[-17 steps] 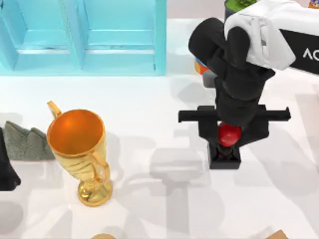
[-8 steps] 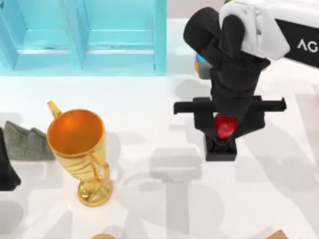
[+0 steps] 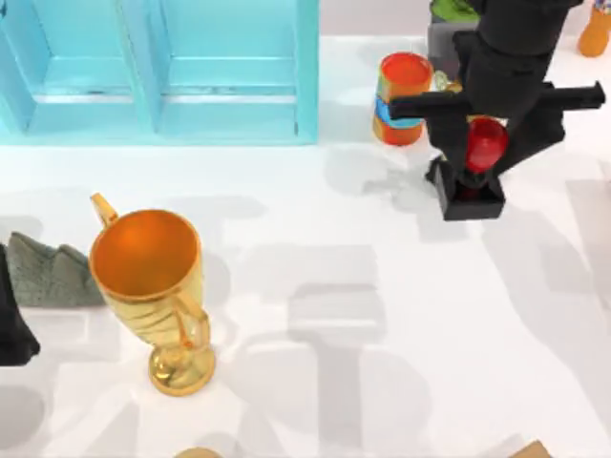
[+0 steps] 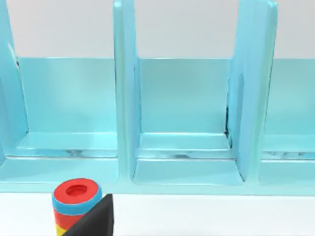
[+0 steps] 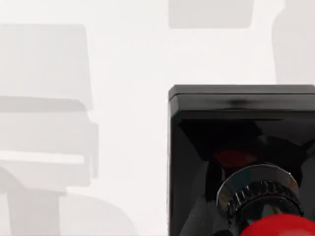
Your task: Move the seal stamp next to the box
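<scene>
Right now my right gripper (image 3: 480,153) is clenched on the seal stamp (image 3: 474,170), my fingers pinching its red knob from both sides while its black square base hangs just below them. The stamp is at the far right of the table (image 3: 382,315), in my grasp. Just beyond my fingers stands a striped orange and blue cup (image 3: 402,98), near the stamp but apart from it. From my right wrist the black base (image 5: 236,147) shows against the bare white tabletop. The blue shelf unit (image 3: 162,72) and the gold trophy (image 3: 158,286) lie well away from my fingers. My left arm (image 3: 11,324) sits parked at the table's left edge; I cannot tell how its fingers stand.
</scene>
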{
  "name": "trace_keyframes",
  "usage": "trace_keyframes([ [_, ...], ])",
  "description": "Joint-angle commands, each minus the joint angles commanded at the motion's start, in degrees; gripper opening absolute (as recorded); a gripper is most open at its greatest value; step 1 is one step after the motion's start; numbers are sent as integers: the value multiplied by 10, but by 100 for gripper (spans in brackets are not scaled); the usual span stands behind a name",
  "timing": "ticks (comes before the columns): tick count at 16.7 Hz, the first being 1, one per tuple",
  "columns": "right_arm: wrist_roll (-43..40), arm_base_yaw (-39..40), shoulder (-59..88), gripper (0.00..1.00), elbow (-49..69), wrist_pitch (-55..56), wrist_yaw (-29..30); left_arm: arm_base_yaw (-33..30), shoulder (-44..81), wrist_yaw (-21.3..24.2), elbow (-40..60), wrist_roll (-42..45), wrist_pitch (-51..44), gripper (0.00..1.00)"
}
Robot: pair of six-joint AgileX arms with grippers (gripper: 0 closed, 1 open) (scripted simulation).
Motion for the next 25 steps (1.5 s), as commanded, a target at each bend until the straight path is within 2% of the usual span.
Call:
trace_keyframes([
  [5, -128, -156, 45, 0, 134, -89, -2, 0, 0, 0, 0, 0, 0, 100],
  [8, -169, -205, 61, 0, 177, -105, -3, 0, 0, 0, 0, 0, 0, 100],
  [15, -172, -209, 58, 0, 170, -95, -3, 0, 0, 0, 0, 0, 0, 100],
  [22, -173, -208, 29, 0, 0, 38, -5, 0, 0, 0, 0, 0, 0, 100],
  [25, -172, -209, 23, 0, -34, 70, -5, 0, 0, 0, 0, 0, 0, 100],
])
